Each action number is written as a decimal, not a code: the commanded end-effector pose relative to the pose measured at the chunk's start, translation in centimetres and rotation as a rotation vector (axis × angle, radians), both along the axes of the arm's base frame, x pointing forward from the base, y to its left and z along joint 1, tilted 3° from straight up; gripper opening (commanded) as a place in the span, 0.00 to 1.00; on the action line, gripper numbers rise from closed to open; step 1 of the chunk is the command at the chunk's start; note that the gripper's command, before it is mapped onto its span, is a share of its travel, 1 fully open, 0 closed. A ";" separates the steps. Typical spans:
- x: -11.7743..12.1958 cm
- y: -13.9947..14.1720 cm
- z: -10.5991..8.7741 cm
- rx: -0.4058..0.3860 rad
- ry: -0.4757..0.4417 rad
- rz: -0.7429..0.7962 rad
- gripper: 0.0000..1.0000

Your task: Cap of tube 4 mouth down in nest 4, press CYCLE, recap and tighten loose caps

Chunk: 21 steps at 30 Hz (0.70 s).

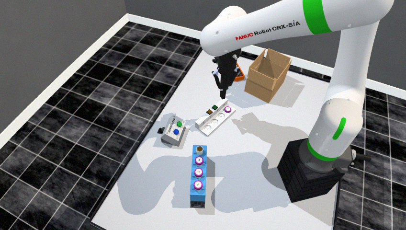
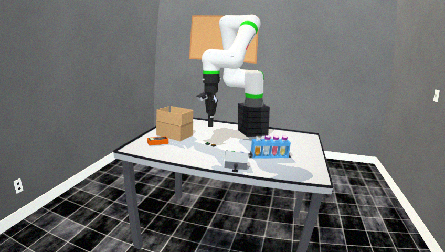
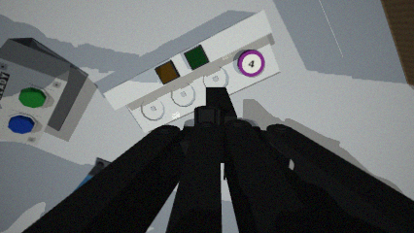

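Observation:
The purple cap marked 4 (image 1: 227,109) lies flat in cap nest 4 at the far end of the white cap tray (image 1: 215,120); it also shows in the wrist view (image 3: 251,63). Both tray lamps (image 3: 182,64) are dark. My gripper (image 1: 222,96) is shut and empty, hanging above the tray's far end, clear of the cap; in the wrist view its fingertips (image 3: 215,97) are together. Tube 4 (image 1: 199,149) stands open in the blue decapping station (image 1: 197,175). The other three tubes carry purple caps. The key housing (image 1: 173,133) shows the green key (image 1: 179,123) and blue key (image 1: 176,131), both unlit.
An open cardboard box (image 1: 267,75) stands behind the tray. An orange device (image 2: 157,140) lies near the box. The arm's black base (image 1: 310,176) is at the table's right side.

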<state>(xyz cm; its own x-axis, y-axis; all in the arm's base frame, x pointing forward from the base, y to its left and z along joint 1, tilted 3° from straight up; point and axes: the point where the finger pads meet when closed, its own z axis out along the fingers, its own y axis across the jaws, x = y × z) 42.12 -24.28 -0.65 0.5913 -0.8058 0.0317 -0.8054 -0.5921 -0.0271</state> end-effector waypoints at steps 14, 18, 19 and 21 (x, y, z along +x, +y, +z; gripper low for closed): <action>6.1 6.9 -1.8 -0.019 -0.006 -0.634 0.10; 8.1 9.2 -2.4 -0.018 -0.006 -0.634 0.10; 8.6 9.8 -2.5 -0.018 -0.006 -0.634 0.10; 9.7 11.0 -2.9 -0.018 -0.006 -0.634 0.10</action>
